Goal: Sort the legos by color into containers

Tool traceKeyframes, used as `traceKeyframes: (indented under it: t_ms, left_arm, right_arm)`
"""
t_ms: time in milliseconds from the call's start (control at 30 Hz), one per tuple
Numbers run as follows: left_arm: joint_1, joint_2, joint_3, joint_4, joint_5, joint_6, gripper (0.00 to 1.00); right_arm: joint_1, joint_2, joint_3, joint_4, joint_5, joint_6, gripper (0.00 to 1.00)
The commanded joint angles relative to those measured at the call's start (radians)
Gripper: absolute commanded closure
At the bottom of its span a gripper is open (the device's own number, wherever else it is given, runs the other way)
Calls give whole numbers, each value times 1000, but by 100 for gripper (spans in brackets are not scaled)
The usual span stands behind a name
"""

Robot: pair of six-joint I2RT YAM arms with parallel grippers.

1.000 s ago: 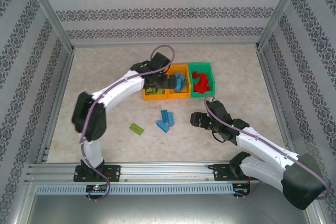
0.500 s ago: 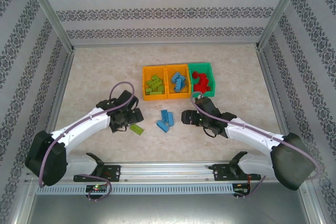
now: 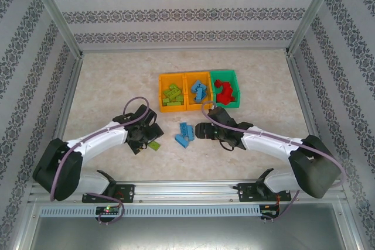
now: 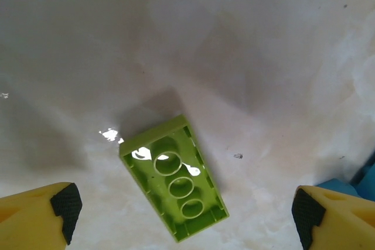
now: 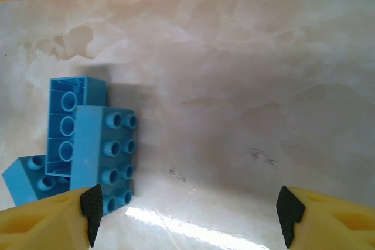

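Currently my left fingers point(image 4: 64, 203) stand wide; the lime green lego point(image 4: 174, 180) lies underside up on the tabletop point(image 4: 246, 57) between them, untouched. My right fingers point(image 5: 91, 206) stand wide too, with the blue legos point(image 5: 88, 144) clustered beside one pad.

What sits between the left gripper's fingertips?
One lime green lego, hollow underside up, lies flat between the open fingers of the left gripper, touching neither finger. This shows in the left wrist view.
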Motion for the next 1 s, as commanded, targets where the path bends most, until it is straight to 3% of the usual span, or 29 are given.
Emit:
traceKeyframes:
  t_ms: [0, 433, 533, 767, 967]
  left_arm:
    - [8, 22, 1, 63, 42, -42, 10]
    - [8, 135, -19, 72, 49, 0, 40]
    - [9, 149, -13, 65, 40, 12, 43]
    - [8, 164, 12, 62, 17, 44, 63]
    - [8, 127, 62, 25, -26, 85, 67]
  right_arm:
    - [15, 21, 32, 18, 26, -20, 19]
    - [18, 52, 37, 15, 42, -31, 18]
    - [18, 57, 32, 16, 47, -29, 18]
    - [18, 65, 32, 11, 44, -28, 18]
    - [18, 63, 35, -6, 46, -33, 17]
